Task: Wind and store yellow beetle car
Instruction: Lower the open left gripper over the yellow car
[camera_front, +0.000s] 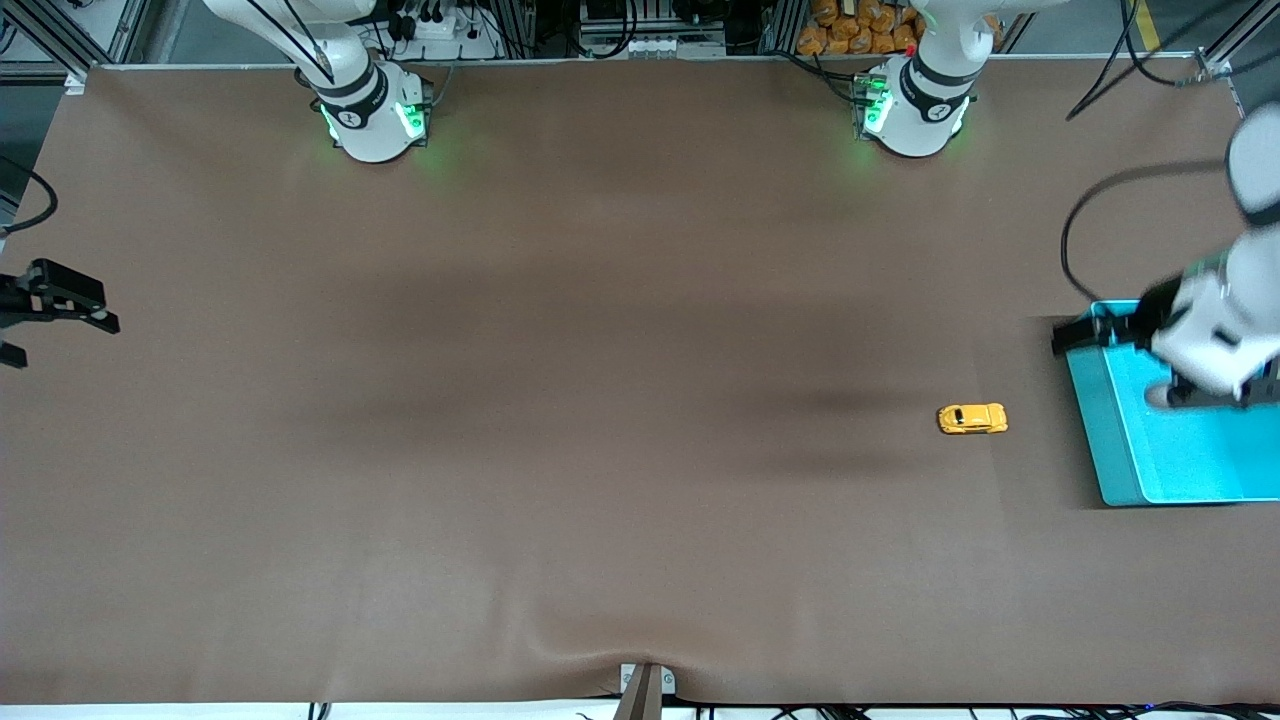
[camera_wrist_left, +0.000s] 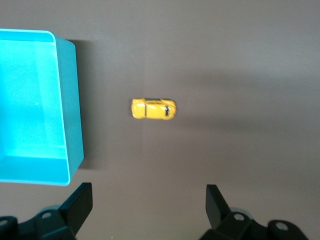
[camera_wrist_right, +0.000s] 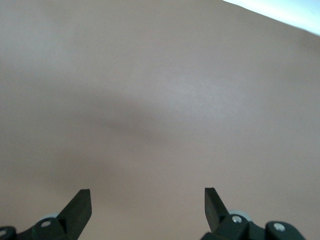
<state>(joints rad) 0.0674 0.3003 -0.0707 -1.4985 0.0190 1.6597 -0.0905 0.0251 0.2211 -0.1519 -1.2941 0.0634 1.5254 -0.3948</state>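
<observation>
The yellow beetle car stands alone on the brown table, beside the teal bin at the left arm's end. In the left wrist view the car sits on its wheels, apart from the bin, which holds nothing that I can see. My left gripper hangs in the air over the bin's rim that faces the car, and it is open and empty. My right gripper waits at the right arm's end of the table, open and empty, over bare tabletop.
The brown table cover spreads wide between the two arms. A small grey clamp sits on the table edge nearest the front camera. Both arm bases stand along the edge farthest from it.
</observation>
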